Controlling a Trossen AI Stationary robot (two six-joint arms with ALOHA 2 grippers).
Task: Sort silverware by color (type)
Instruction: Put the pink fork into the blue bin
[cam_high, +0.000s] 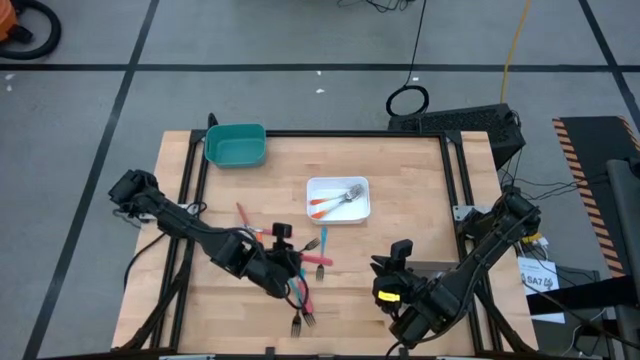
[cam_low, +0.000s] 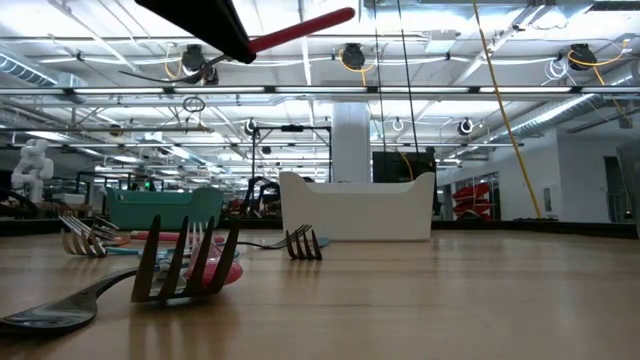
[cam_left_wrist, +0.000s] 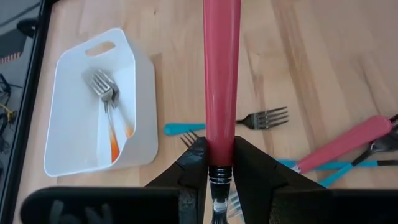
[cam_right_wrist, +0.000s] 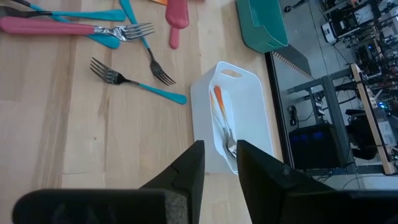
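Observation:
My left gripper (cam_high: 283, 262) hangs over the table's near middle, shut on a red-handled fork (cam_left_wrist: 221, 74). That fork also shows high in the low view (cam_low: 300, 28). Below it, several loose forks with red (cam_left_wrist: 348, 143) or teal (cam_left_wrist: 249, 121) handles lie flat on the wood (cam_high: 310, 255). A white tray (cam_high: 312, 198) farther back holds orange-handled forks (cam_high: 335, 203). My right gripper (cam_high: 395, 258) waits open at the near right, nothing between its fingers (cam_right_wrist: 219, 152). My left gripper pinches the red fork between its two fingers at the handle's lower end (cam_left_wrist: 221, 160), where it meets the metal neck. The fingers slant down from the table's near left and lie along the fork. The handle sticks out past the fingertips. The fork is lifted clear, close to level.
A teal tray (cam_high: 236, 145) stands at the table's far left corner. The white tray (cam_left_wrist: 68, 112) lies ahead of the left gripper. Bare wood lies between the trays and along the table's right side. A dark frame runs along the table's edges.

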